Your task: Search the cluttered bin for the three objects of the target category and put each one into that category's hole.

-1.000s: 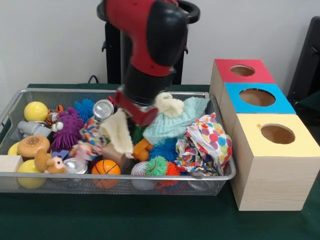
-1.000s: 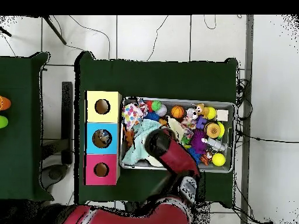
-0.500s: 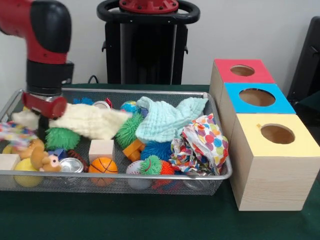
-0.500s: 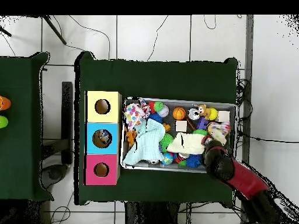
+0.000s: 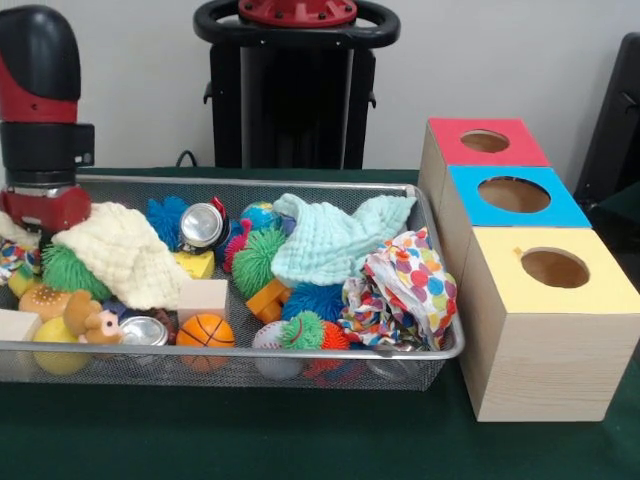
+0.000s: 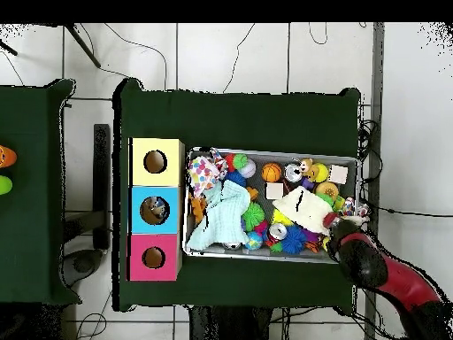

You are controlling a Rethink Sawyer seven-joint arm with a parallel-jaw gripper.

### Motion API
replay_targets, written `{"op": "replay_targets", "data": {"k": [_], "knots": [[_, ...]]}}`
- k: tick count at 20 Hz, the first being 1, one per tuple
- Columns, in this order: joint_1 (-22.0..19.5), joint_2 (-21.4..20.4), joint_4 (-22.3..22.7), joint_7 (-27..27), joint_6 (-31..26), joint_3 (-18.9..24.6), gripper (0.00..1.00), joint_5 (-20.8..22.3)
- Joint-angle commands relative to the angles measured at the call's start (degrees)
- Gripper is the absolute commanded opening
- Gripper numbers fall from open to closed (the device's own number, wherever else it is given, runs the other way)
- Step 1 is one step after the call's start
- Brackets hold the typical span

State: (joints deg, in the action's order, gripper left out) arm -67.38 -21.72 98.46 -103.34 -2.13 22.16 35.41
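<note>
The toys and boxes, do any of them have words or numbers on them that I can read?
No readable text in either view.
The red-topped wooden box, blue-topped wooden box and yellow-topped wooden box: plain colour with a round hole, no words.
The shiny silver metal can: any print is too blurred to read.
The polka-dot cloth: coloured dots only, no letters.
The orange toy basketball: dark lines, no writing.

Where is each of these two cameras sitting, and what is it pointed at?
Front view: across the table, above the wire bin, looking down into it; the red and black arm descends at left.
Overhead view: above, looking straight down; the arm enters from bottom right.
Both show the bin, the cream cloth and three hole boxes.
</note>
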Motion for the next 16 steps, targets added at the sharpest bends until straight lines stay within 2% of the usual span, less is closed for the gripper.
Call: {"op": "replay_targets", "data": {"k": [1,3,7,9,13,16], "knots": [[5.8,4.2,-8.0,7.7,-3.2,-6.5,0.0,14.0],[10.6,3.0,-7.2,2.5,-0.7,-11.1,0.0,14.1],[14.1,-1.2,-3.4,-0.1,-3.8,-12.6,0.0,11.5],[15.0,-5.1,-1.3,0.3,-7.0,-12.0,0.0,9.2],[14.1,-15.5,3.1,4.6,-17.3,-7.6,0.0,3.1],[13.8,-18.4,4.0,4.9,-20.8,-6.0,0.0,0.7]]}}
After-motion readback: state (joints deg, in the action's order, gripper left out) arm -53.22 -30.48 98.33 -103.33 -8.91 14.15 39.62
